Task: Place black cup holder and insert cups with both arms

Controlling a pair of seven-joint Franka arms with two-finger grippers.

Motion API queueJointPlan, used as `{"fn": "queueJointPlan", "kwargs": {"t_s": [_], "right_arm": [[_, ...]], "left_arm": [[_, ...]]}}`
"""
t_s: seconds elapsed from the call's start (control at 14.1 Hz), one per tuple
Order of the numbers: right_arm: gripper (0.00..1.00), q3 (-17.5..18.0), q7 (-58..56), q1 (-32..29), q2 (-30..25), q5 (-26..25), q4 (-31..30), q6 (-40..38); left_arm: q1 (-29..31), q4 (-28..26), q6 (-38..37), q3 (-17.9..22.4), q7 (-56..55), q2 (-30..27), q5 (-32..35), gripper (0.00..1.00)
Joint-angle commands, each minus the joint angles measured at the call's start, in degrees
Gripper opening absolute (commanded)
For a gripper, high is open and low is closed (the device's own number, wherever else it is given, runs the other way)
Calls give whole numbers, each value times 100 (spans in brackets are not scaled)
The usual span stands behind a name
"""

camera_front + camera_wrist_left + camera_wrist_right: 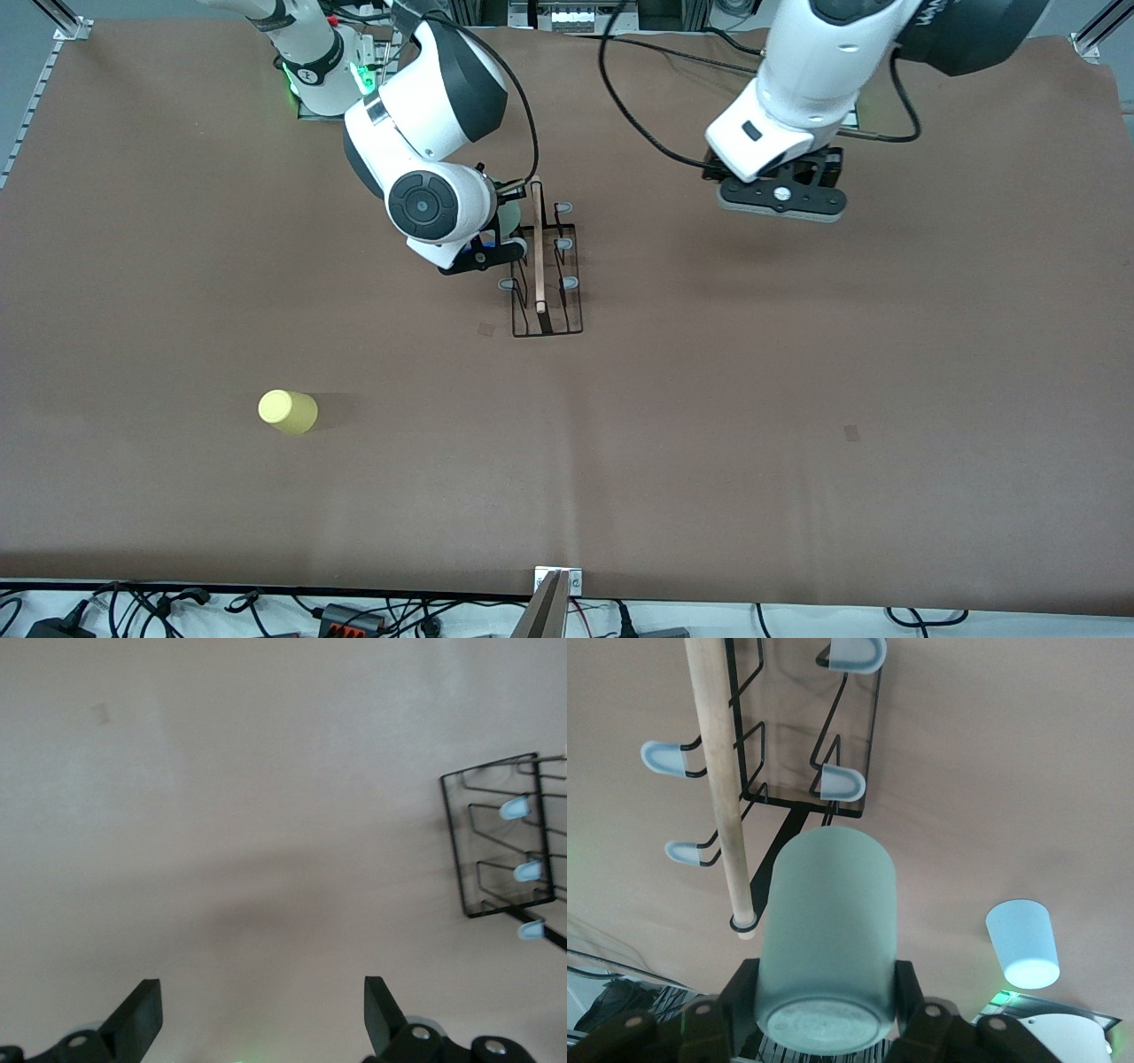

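Note:
The black cup holder (538,266) stands mid-table, with a wooden rod (718,771) along its top and grey-blue prong tips (842,782). My right gripper (826,992) is shut on the sage green cup (828,930), held just beside the holder on the side toward the right arm's end; the arm covers most of that cup in the front view. A light blue cup (1023,943) stands on the table close by. The yellow cup (288,412) sits nearer the front camera. My left gripper (780,199) hangs open and empty over bare table, with the holder (454,842) off to one side.
A brown cover (797,399) spans the whole table. Cables and plugs (354,613) run along the edge nearest the front camera. Both arm bases stand at the table's top edge.

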Motion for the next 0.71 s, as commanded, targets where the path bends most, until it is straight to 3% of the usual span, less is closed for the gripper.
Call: {"fn": "queueJointPlan", "kwargs": {"t_s": [0.0,0.36,0.64], "right_arm": [[23,-9,93,44,53,69,-25,-38],[23,-9,84,44,158,17,-69,33],[23,-9,84,105,264,17,-69,191]], "left_arm": [[219,7,103,-7,54,-3,10,100],[711,166,130,-25,-253,49,-104,100],[694,183,156,-51,-253,93,-16,100]]}}
